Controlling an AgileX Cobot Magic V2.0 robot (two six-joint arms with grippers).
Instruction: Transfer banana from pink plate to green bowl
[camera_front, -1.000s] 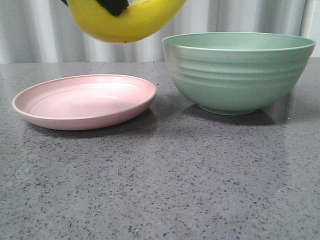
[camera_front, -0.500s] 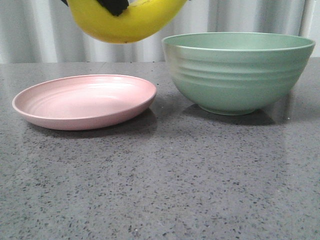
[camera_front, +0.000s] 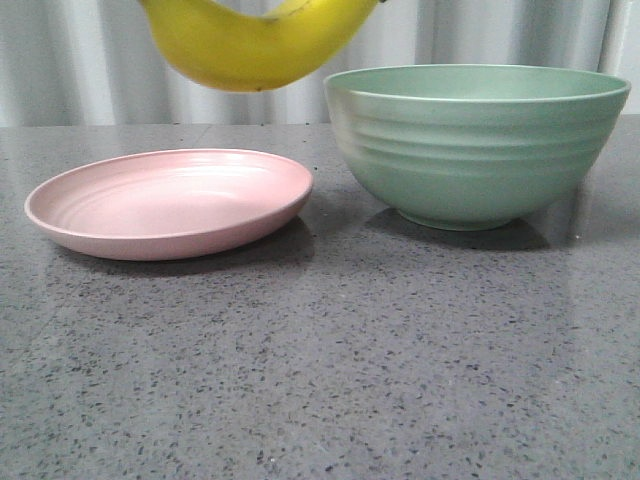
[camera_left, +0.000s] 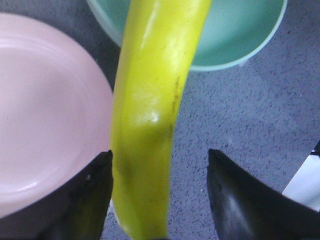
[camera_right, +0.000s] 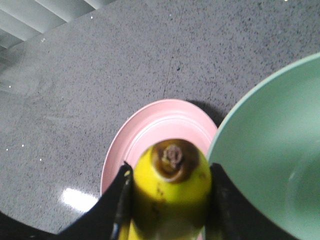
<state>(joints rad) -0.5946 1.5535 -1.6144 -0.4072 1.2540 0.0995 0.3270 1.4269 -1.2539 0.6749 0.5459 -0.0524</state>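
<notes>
On the speckled desk (camera_front: 320, 380), the pink plate (camera_front: 170, 245) lies empty and the green bowl (camera_front: 470, 150) just beside it shows nothing inside. Above their gap hangs the banana (camera_front: 250, 50), nudged slightly bowlward since a moment ago, the black finger across it gone from front view. The right tool (camera_right: 167, 200) clamps the banana's end; the left tool (camera_left: 160, 200) stands spread, one finger touching. The drop likely remains.

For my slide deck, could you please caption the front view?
Banana held aloft between the empty pink plate and green bowl.
</notes>
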